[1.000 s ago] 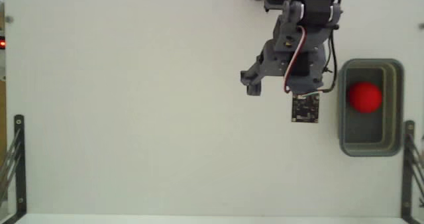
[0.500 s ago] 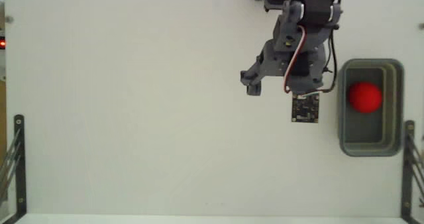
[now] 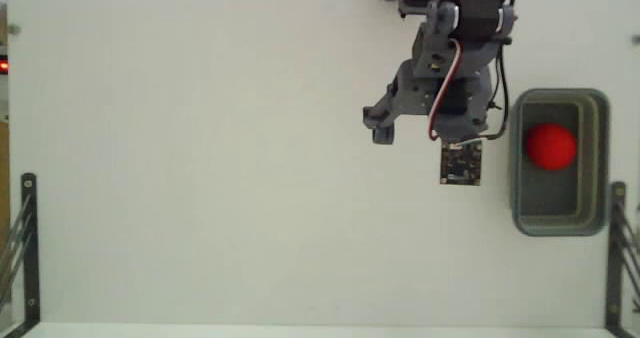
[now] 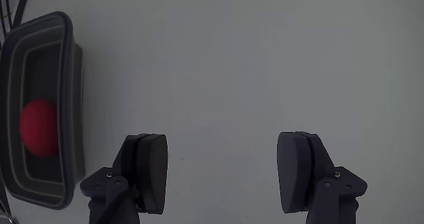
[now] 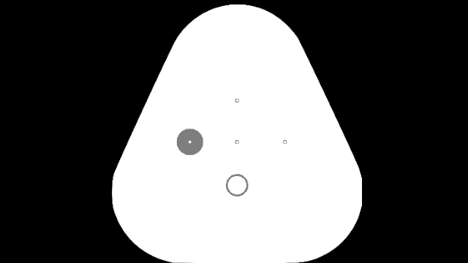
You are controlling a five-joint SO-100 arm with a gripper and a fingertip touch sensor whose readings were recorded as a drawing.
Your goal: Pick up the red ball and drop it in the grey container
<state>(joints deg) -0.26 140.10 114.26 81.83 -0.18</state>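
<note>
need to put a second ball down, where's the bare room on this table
In the fixed view, the table is bare left of the arm, out to the left black bracket, and along the bottom edge. It is crowded at right: the grey container holding the red ball sits close beside the open pincer.

Red ball (image 3: 551, 146) inside grey container (image 3: 597, 160), arm (image 3: 450, 58) beside it, white table (image 3: 200, 178)

ball (image 3: 551, 146) in container (image 3: 598, 163) | container right of arm (image 3: 450, 68), fixed view
</note>
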